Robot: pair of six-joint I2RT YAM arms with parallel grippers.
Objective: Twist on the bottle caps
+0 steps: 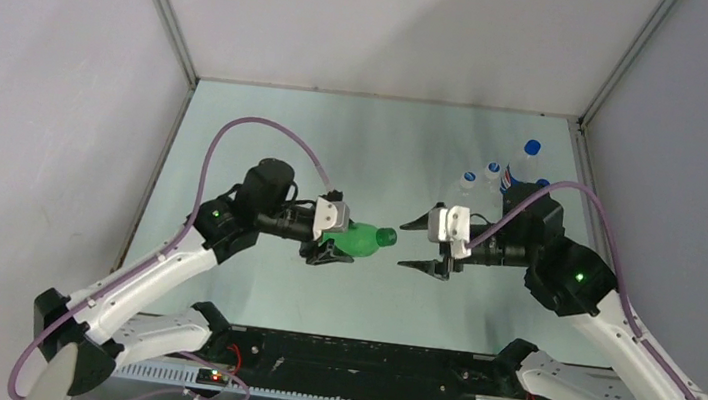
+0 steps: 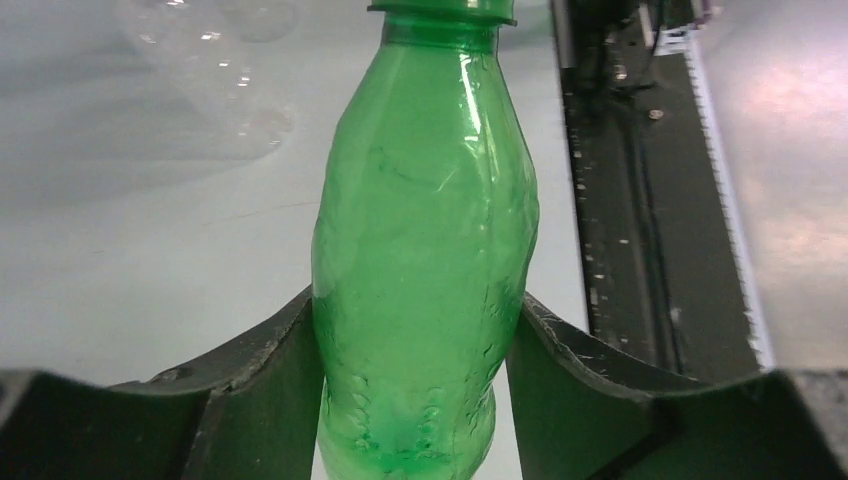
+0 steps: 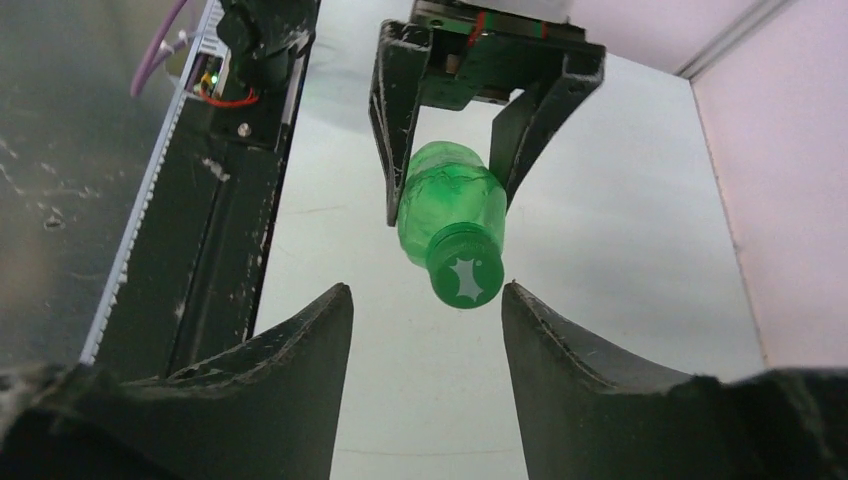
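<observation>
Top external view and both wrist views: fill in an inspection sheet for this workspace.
Surface: pale tabletop, faint reflections.
Job's things: green bottle held horizontal, dark green cap on its neck; white cap: nothing seen.
Clutter: blue-capped bottles grouped at the far right.
Grippers: left gripper shut on green bottle; right gripper open, empty, facing the cap, apart.
Cables: purple cables arch over both arms.
Surroundings: pale enclosure walls, black base rail.
</observation>
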